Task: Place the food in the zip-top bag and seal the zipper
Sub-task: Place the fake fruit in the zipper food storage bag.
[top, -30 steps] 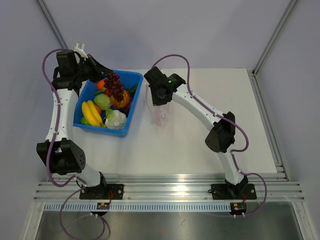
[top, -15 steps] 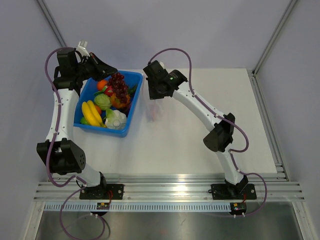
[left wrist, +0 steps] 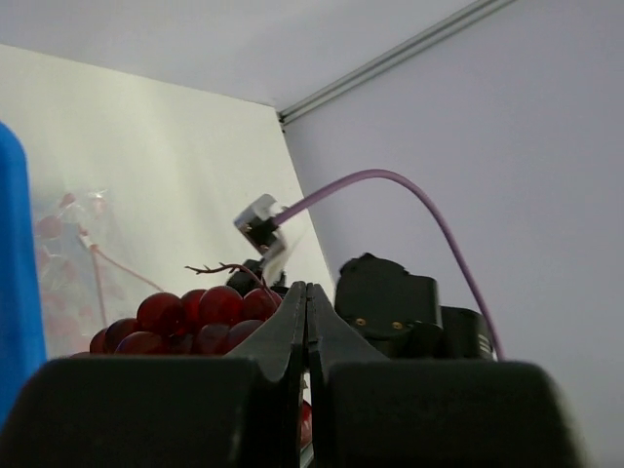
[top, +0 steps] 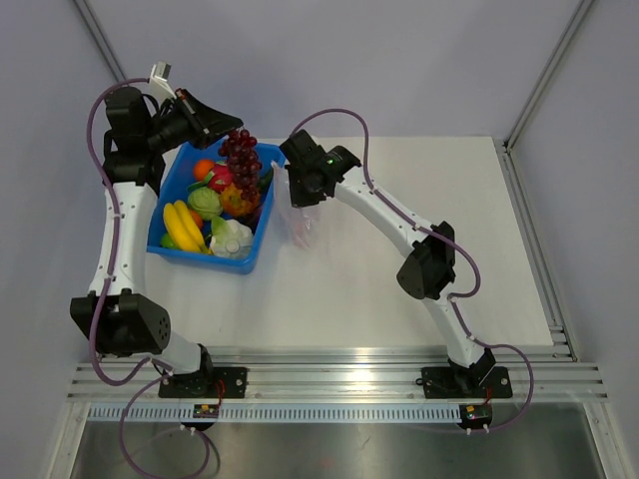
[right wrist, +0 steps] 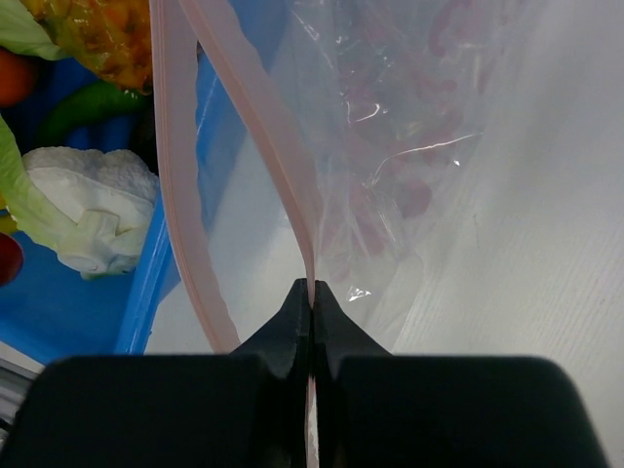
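A purple grape bunch [top: 240, 157] hangs above the blue tray's far right corner, and my left gripper [top: 226, 127] is shut on its stem. In the left wrist view the grapes [left wrist: 185, 320] sit just left of the closed left gripper [left wrist: 307, 291]. The zip-top bag [top: 298, 222] hangs crinkled just right of the tray. My right gripper [top: 297, 196] is shut on one side of its pink zipper [right wrist: 304, 205]. The mouth gapes open, the other strip [right wrist: 175, 185] bowing left. Bananas [top: 180, 228], a cabbage [top: 205, 203] and an orange [top: 204, 168] lie in the tray.
The blue tray [top: 200, 261] stands at the table's left, its wall [right wrist: 146, 283] close beside the bag's mouth. A white vegetable [right wrist: 93, 219] and a green one [right wrist: 93, 107] lie inside it. Grey walls close in behind and at both sides.
My left gripper has lifted the grapes out of the tray, up and to the right. My right gripper has carried the bag left, closer to the tray's edge.
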Robot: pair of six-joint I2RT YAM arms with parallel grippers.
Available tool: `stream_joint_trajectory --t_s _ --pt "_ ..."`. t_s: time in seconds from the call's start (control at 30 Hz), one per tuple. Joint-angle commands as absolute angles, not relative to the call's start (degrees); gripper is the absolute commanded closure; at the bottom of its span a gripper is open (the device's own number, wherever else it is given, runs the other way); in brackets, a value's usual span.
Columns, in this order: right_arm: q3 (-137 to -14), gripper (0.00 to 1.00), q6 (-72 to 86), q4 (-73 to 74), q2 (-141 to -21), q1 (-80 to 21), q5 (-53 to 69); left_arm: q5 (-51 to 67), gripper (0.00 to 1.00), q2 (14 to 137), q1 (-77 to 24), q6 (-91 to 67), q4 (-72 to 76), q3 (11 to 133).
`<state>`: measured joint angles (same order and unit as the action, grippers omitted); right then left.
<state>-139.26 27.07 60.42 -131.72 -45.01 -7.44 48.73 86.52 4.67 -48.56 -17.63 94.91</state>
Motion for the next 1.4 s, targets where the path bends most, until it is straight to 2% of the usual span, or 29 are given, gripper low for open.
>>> stream_joint_trajectory --t_s 0.0,0.5,0.83,1.37 --pt "-141.9 1.00 28.4 57.8 -132.2 -45.5 -5.2 52.5 1.00 83.2 2.7 -53.3 -9.8 98.0" --pt "-135.8 1.00 32.1 52.7 -128.7 -45.4 -0.6 50.5 1.00 83.2 -2.6 -60.8 1.8 90.1" --pt "-121.3 1.00 38.2 41.1 -119.1 -42.4 8.8 52.0 1.00 83.7 -2.6 -68.0 14.8 80.1" --pt "-118.0 1.00 42.3 35.6 -116.6 -40.5 14.8 52.3 1.00 83.6 -2.6 -69.1 16.1 77.8"
